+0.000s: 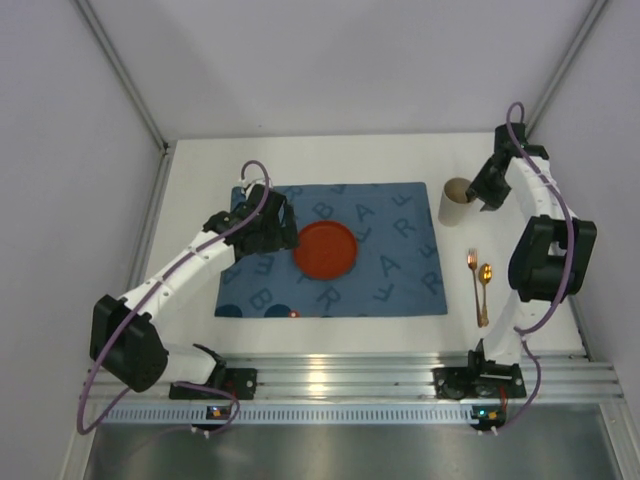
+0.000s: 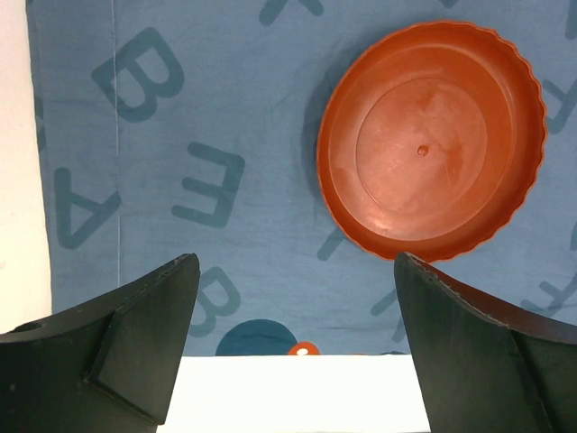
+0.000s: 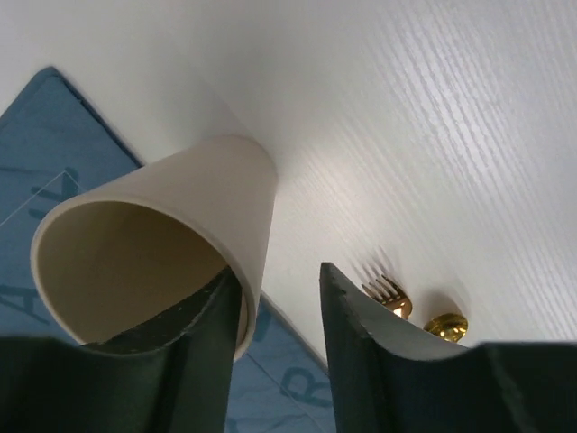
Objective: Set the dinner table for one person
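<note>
The white dinner table (image 1: 330, 160) carries a blue letter-printed placemat (image 1: 390, 270) with an orange plate (image 1: 325, 250) on its left-centre. My left gripper (image 1: 272, 235) hovers over the mat just left of the plate, open, with nothing between its fingers (image 2: 296, 262); the plate (image 2: 431, 140) lies ahead to the right. A beige paper cup (image 1: 458, 203) stands off the mat's far right corner. My right gripper (image 1: 478, 193) is closing astride the cup's rim (image 3: 275, 280): one finger inside the cup (image 3: 162, 244), the other outside with a gap.
A gold fork (image 1: 473, 268) and gold spoon (image 1: 484, 285) lie side by side on the table right of the placemat, also in the right wrist view as fork (image 3: 389, 293) and spoon (image 3: 445, 325). A small red dot (image 2: 304, 348) sits at the mat's near edge.
</note>
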